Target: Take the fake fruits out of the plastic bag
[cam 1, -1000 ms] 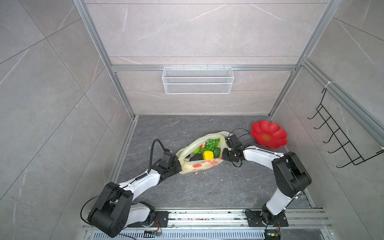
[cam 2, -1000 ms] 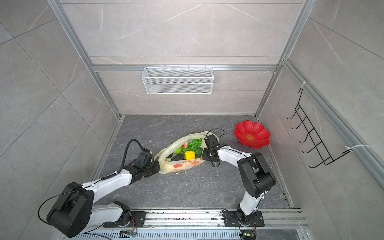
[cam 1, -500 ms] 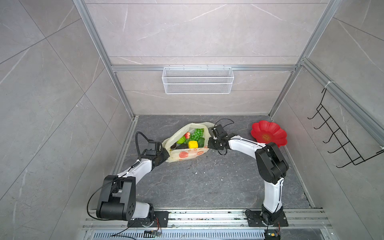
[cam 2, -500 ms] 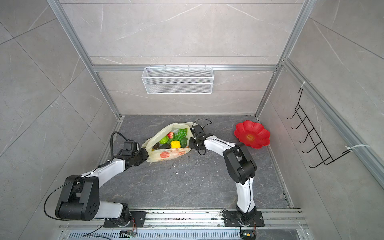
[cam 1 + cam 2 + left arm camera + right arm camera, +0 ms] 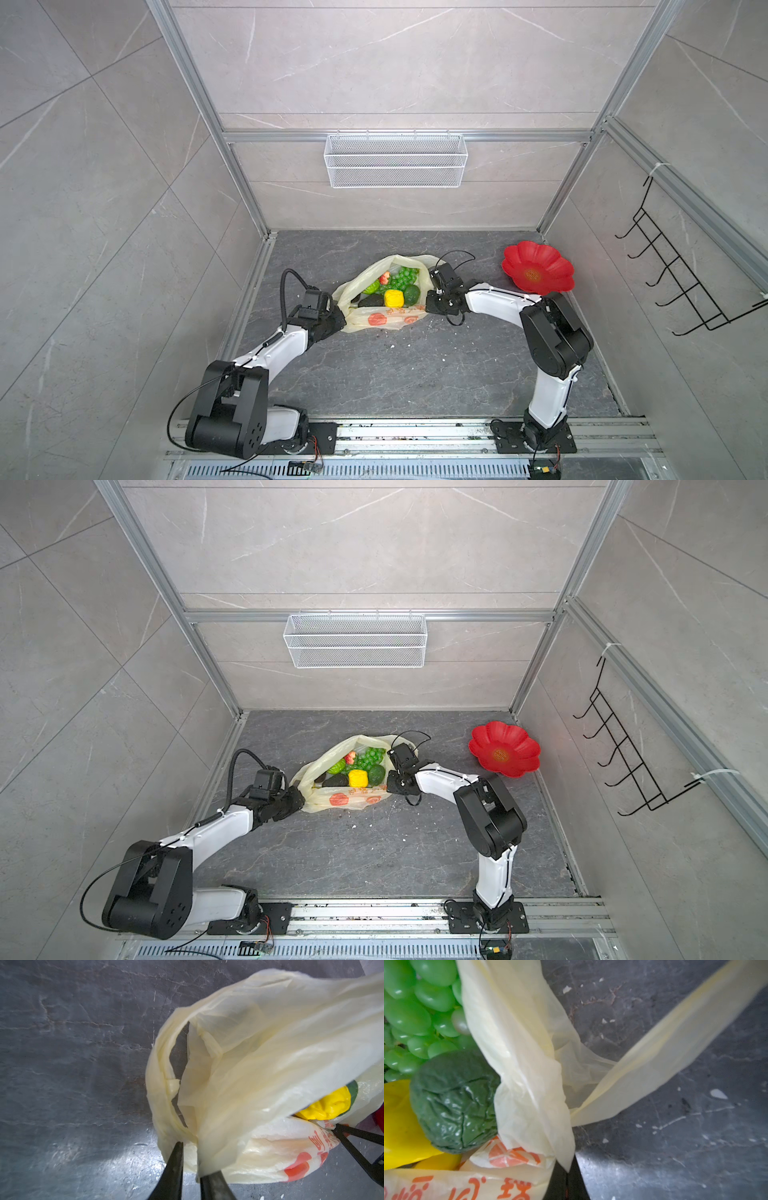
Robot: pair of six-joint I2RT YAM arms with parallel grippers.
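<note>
Cream plastic bag (image 5: 386, 321) rim clamped in right claw (image 5: 566, 1168); left claw (image 5: 190, 1160) parted at opposite rim.

A robot lab test cell: grey tiled walls (image 5: 395, 62), aluminium frame posts (image 5: 203, 104), a mounting rail (image 5: 415, 432).

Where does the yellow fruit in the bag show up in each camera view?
Both top views: the yellow fruit lies in the open mouth of the plastic bag.
Left wrist: it peeks out under the bag's raised wall.
Right wrist: it is cut off by the frame, next to the grapes.
Shared landmark: the dark green fruit right beside it in every view.
</note>
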